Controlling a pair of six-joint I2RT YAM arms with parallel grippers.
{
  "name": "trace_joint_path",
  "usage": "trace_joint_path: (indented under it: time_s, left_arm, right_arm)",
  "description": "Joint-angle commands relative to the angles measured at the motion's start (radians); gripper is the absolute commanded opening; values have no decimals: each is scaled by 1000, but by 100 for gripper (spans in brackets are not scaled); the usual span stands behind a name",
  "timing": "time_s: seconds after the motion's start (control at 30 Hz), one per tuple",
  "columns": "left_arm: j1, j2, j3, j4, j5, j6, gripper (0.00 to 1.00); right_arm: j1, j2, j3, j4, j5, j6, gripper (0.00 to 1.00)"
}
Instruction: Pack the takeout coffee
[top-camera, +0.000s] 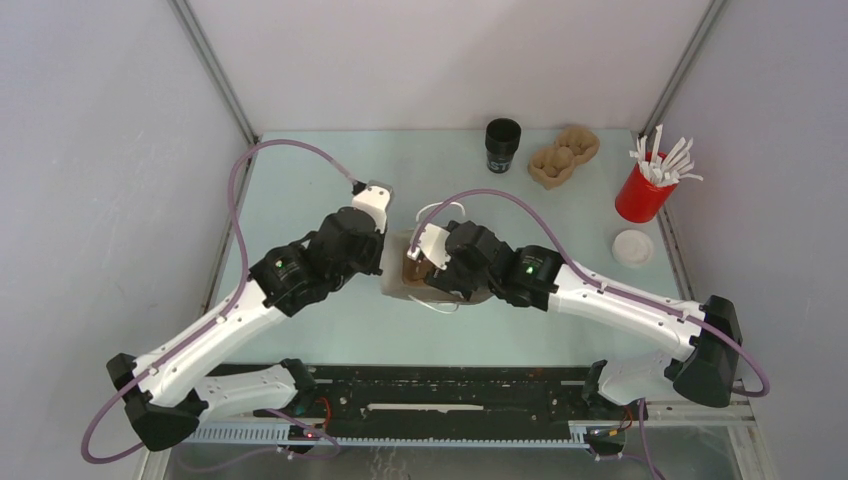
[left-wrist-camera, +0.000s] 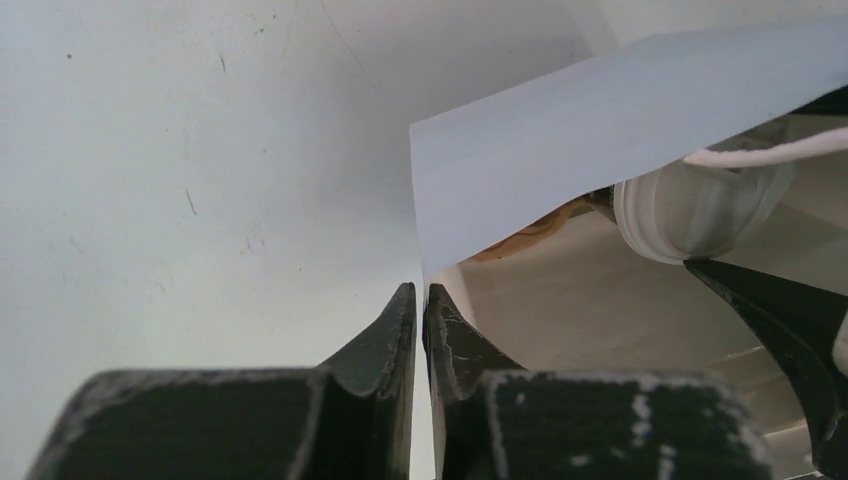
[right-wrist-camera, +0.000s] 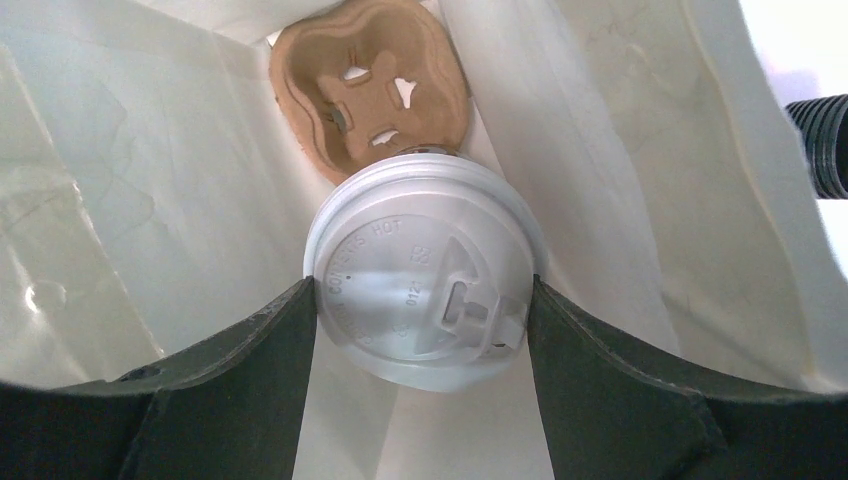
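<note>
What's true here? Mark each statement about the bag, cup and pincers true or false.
The right pincer is clamped on the takeout coffee. True.
The left pincer is open, clear of the paper bag. False: the left pincer is shut on the paper bag's edge.
A cardboard cup carrier lies inside the paper bag. True.
The red cup of sticks lies on its side. False: it stands upright.

The takeout coffee (right-wrist-camera: 400, 300) bears on its white lid (right-wrist-camera: 425, 225) raised letters "CONTENTS HOT" and a small number "012".
</note>
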Motion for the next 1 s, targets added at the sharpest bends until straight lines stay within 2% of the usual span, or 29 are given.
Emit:
trace_joint_path:
  time_s: [0.0,0.23,0.47,0.6,0.7,0.83,0.97]
  left_arm:
    - [39,25,104,-77,54,-32,15]
    - [74,98,184,-147,182,-109,22]
    - [75,167,212,-177,180,-146,35]
    - [74,214,247,-230,124,-159,26]
    - [74,229,261,-240,92,-164,14]
    - [76,209,273,-224,48,-150,2]
    - [69,162,256,-164,20,-121,0]
  right_arm:
    - [20,4,-1,27,-12,14,51]
    - [53,9,-1,15,20,38,51]
    - [81,2,-1,19,38,46,51]
    - [84,-17,-16,21,50,45,51]
    - [83,-23,-20,18,50,40,51]
    - [85,-32,-20,18,49,24,51]
    - [85,-42,-12,10,46,-5,52]
